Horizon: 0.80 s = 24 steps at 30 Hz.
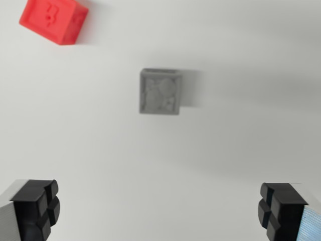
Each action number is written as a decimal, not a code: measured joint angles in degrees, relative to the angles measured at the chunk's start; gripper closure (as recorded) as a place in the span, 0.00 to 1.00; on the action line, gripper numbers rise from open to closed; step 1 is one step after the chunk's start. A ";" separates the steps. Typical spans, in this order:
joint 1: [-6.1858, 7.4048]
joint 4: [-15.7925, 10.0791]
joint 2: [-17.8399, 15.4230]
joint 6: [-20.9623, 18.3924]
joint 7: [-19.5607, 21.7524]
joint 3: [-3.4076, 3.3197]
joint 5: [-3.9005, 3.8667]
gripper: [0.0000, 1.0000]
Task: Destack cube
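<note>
A view straight down from the robot's wrist onto a plain white tabletop [241, 150]. Two black fingertips [37, 206] frame the bottom corners of the picture, one at the wrist view's left and one at the wrist view's right. They stand wide apart with only bare table between them, so the gripper [159, 211] is fully spread and holds nothing.

A grey cube [160, 92] sits just above the middle of the picture, its top face showing a raised, embossed pattern (too blurred to read). It casts a soft shadow toward the wrist view's right. A red cube [54, 20] lies well apart from it in the top left corner, turned at an angle and partly cut off by the frame edge. Its top also carries an embossed mark.

Both cubes appear to rest singly on the table. From directly overhead I cannot tell whether the grey cube has another block under it, though no second colour shows around its edges.

If the grey cube is the one to lift, the gripper needs to travel toward the top of the view until the cube lies midway between the fingertips. The cube's sides run nearly square to the picture, so little wrist rotation should be needed. The fingers should descend on either side of two opposite flat faces, low enough for a firm hold, close evenly, then rise straight up so nothing beneath is dragged.
</note>
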 joint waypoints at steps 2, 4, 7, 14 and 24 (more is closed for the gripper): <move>0.00 0.42 -0.34 -0.78 0.00 0.00 0.00 0.00; 0.00 0.83 -0.69 -1.50 -0.01 0.00 0.01 0.00; 0.00 1.29 -1.05 -2.32 -0.01 0.00 0.01 0.00; 0.00 2.04 -1.55 -3.61 -0.03 0.00 0.02 0.00; 0.00 2.23 -1.65 -3.89 -0.03 0.00 0.02 0.00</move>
